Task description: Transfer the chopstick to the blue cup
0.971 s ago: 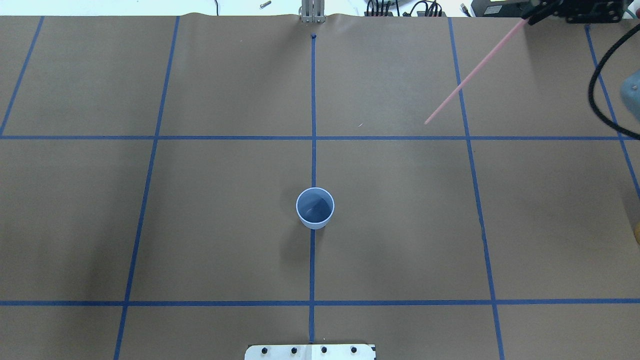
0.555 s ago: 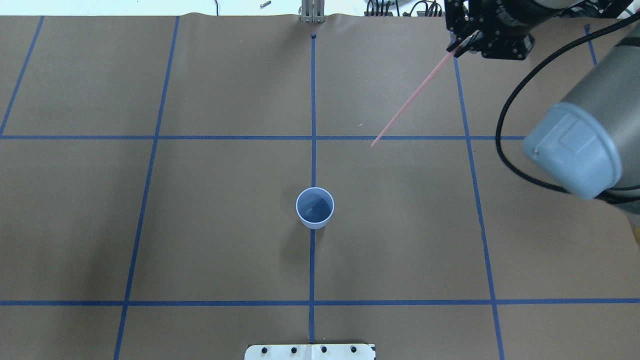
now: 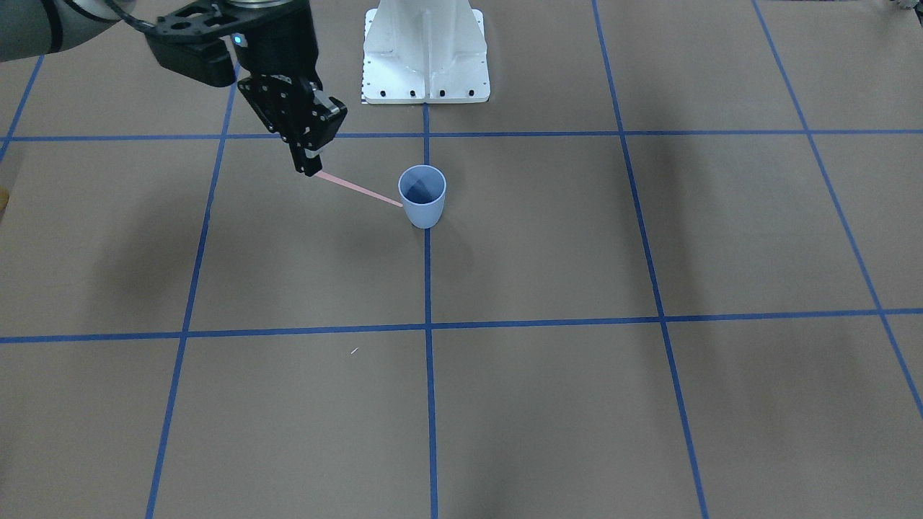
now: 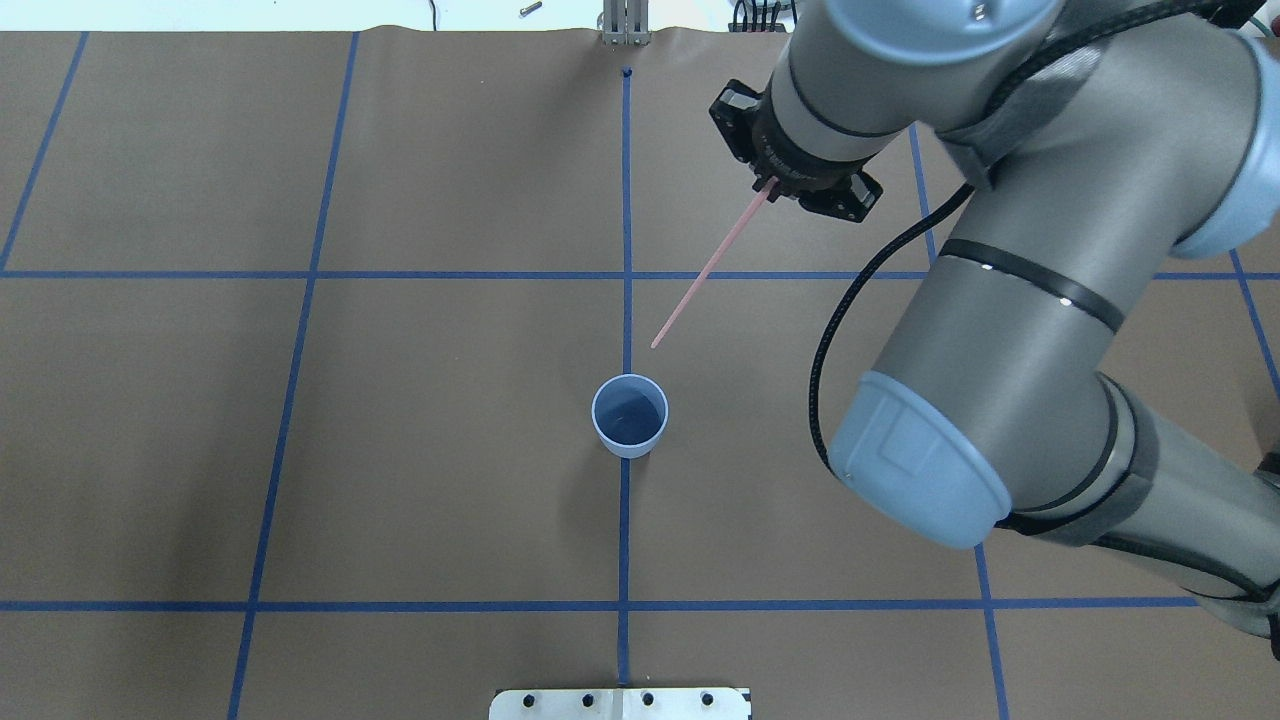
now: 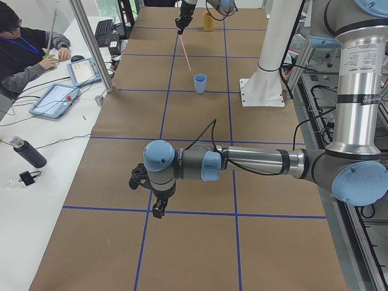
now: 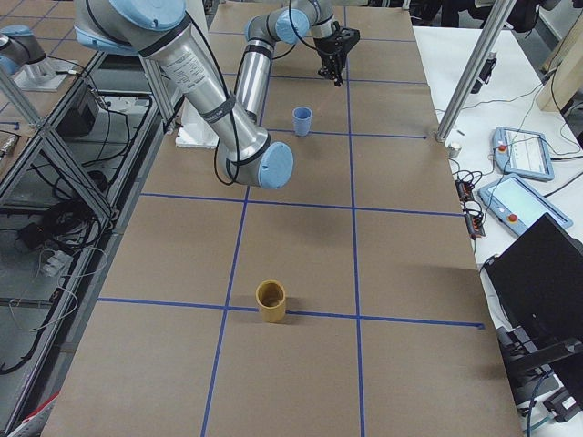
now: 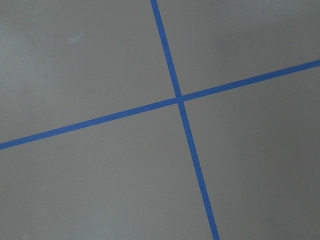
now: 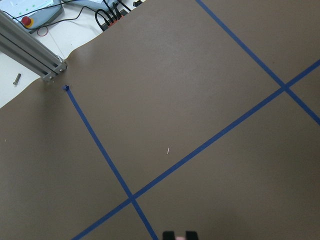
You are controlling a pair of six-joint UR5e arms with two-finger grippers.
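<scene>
Right pincer (image 3: 310,170), clamped on the pink chopstick (image 4: 710,265), has swept in from two o'clock; the free tip now hangs just at one o'clock of the blue cup (image 4: 630,416), nearly over its mouth.

Silver-grey tubes, pale blue rounded joint caps (image 4: 920,470) and thin black bands (image 4: 1020,275) make up the right arm (image 4: 1010,340); a black cable (image 4: 845,300) loops beside it. The right gripper (image 3: 308,167) is black and angular. The white base (image 3: 425,50) carries a row of dark screws (image 3: 412,93).
</scene>
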